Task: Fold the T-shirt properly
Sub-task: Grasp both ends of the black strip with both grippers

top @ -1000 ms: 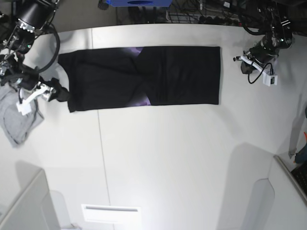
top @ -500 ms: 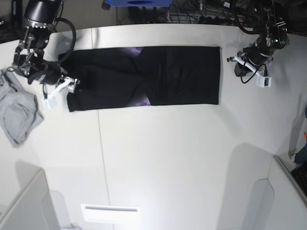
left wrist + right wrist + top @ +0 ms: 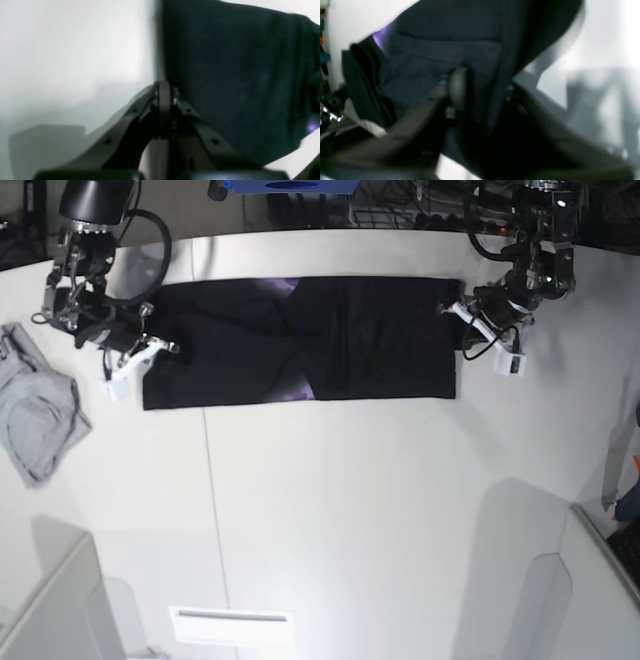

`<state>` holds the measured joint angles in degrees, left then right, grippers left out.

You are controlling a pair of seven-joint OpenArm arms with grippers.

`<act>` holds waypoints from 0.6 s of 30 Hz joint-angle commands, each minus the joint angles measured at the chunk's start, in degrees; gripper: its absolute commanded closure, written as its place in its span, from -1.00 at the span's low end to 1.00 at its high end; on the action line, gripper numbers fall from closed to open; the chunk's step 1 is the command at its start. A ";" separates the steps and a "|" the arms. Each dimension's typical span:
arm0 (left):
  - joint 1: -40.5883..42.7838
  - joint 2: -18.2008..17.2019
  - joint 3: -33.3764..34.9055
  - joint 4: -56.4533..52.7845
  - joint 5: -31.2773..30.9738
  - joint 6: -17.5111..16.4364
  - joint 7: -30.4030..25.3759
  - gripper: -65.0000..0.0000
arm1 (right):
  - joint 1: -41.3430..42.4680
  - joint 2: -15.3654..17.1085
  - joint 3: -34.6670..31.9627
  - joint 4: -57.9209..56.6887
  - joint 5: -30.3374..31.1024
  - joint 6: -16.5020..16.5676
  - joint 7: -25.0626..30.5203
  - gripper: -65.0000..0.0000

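White table [image 3: 330,510] holds the T-shirt [image 3: 300,340], a long black strip near its far edge. Since a moment ago, the right gripper [image 3: 150,348] has moved onto one end, jaws straddling cloth; the left gripper [image 3: 462,315], jaws together, reached the other. Grey garment [image 3: 35,415] lies aside.

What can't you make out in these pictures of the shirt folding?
- Left wrist view: the left gripper looks closed, but blur hides whether it pinches the T-shirt.
- Right wrist view: the right gripper straddles a fold of cloth; blur hides any grip.
- Base view: the shirt's print is mostly folded under; the grey garment is too crumpled to identify.
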<state>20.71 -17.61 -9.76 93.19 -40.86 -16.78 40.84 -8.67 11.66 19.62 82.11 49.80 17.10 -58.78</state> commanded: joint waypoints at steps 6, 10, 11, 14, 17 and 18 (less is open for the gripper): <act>-3.00 -0.20 5.32 -3.30 -0.15 -0.41 0.61 1.00 | 0.80 1.31 0.21 1.98 -4.83 -3.34 -0.16 1.00; -3.61 0.86 7.25 -3.03 -0.15 -0.41 0.61 1.00 | -0.34 0.69 -0.14 12.09 -10.72 -5.02 -0.95 1.00; -3.96 0.86 7.52 -2.77 -0.15 -0.41 0.70 1.00 | -0.87 -0.36 -0.14 15.08 -11.87 -5.10 -1.57 1.00; -4.14 0.95 7.43 -1.19 -0.24 -0.41 0.96 1.00 | -1.31 -2.03 -0.14 22.91 -14.50 -5.10 -5.44 1.00; -3.35 0.68 7.25 0.40 -0.24 -0.41 0.96 1.00 | -1.40 -4.76 -2.17 28.97 -17.41 -5.10 -8.42 1.00; -3.17 0.59 7.34 0.75 -0.24 -0.41 0.96 1.00 | -1.40 -5.55 -3.40 30.47 -18.64 -5.10 -9.04 1.00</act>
<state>17.54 -16.53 -2.28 93.17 -40.80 -16.75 41.54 -10.46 5.91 16.05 111.77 30.15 11.84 -68.51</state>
